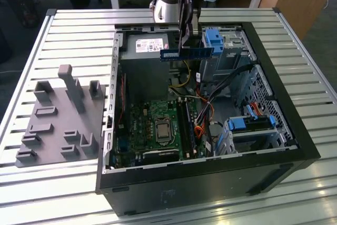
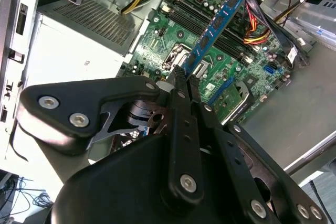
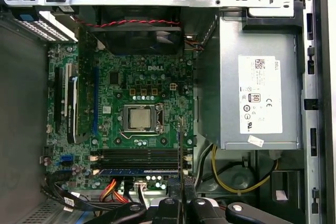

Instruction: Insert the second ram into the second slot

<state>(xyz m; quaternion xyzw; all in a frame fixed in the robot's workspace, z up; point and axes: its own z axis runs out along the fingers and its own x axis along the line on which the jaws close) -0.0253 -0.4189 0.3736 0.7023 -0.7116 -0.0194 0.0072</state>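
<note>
One ram (image 1: 187, 52) pinched between two fingers (image 2: 181, 94)

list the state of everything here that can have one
second ram: held in the air over the motherboard, not in any slot
gripper: shut on the second ram
computer case: lying on its side, side panel off
processor: sits in its socket, no cooler on it
ram slots: one is filled, the others are empty
</note>
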